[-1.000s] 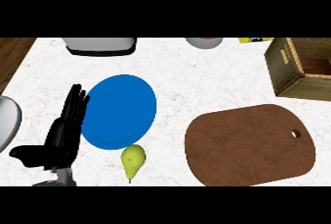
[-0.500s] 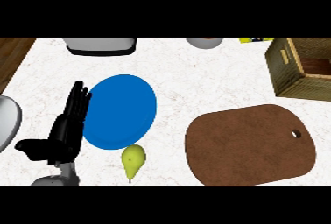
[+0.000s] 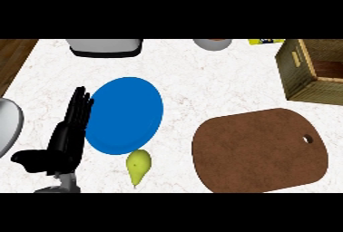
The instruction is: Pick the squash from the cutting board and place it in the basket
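Squash (image 3: 138, 166) lies on my worktop (image 3: 221, 86) below the blue plate (image 3: 124, 115), off the cutting board (image 3: 260, 150) | my left hand (image 3: 66, 136) beside it, fingers (image 3: 79, 106) straight, holding nothing | basket (image 3: 312, 72) far right

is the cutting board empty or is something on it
Empty: the brown cutting board shows only its bare top. A yellow-green pear-shaped item lies off it, on the counter by the blue plate.

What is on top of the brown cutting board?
Nothing shows on the cutting board; its brown top is bare, with only a small hole near one edge. The yellow-green squash lies on the counter, apart from it, just below the blue plate.
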### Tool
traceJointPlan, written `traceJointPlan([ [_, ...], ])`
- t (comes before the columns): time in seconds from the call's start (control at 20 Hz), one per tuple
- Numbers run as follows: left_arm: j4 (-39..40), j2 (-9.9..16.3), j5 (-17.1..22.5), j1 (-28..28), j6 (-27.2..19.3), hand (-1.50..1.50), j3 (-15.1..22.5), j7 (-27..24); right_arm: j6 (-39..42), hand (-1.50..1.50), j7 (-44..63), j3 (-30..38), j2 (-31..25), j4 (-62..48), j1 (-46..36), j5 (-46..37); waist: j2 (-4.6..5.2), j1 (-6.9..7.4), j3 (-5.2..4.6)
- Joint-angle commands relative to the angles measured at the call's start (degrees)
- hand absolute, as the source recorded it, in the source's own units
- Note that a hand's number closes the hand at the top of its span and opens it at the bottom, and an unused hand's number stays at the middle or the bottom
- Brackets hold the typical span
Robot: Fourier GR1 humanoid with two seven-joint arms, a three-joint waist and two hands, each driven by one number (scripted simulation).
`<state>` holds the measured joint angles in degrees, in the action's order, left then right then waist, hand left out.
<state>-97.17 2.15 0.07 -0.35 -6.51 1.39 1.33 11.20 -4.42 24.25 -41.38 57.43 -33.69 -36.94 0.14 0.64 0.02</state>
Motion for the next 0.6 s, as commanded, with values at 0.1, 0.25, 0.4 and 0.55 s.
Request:
traceJointPlan([
  [0.1, -1.16, 1.41, 1.69, -0.46, 1.57, 0.0, -1.78, 1.21, -5.93, 1.5, -6.93, -0.11, -0.05, -10.81, -0.61, -1.13, 0.01, 0.03, 0.01],
  [0.25, -0.82, -1.77, -1.59, 0.93, -1.1, 0.0, 1.66, -0.41, -5.87, 1.5, -8.33, 0.15, -0.42, -14.79, -3.16, -0.03, 0.02, 0.09, 0.01],
  [0.4, 3.86, 0.44, 1.13, -3.62, 0.47, 0.0, -2.69, -0.79, -9.43, 1.5, -6.3, 1.97, -0.51, -17.02, -2.72, 0.04, 0.04, -0.18, 0.0],
  [0.55, 0.32, -0.74, -0.31, 2.43, 1.48, 0.0, 0.99, -2.84, -9.56, 1.5, -6.54, 1.12, -2.37, -25.14, -7.67, -1.32, 0.13, 0.5, 0.02],
])
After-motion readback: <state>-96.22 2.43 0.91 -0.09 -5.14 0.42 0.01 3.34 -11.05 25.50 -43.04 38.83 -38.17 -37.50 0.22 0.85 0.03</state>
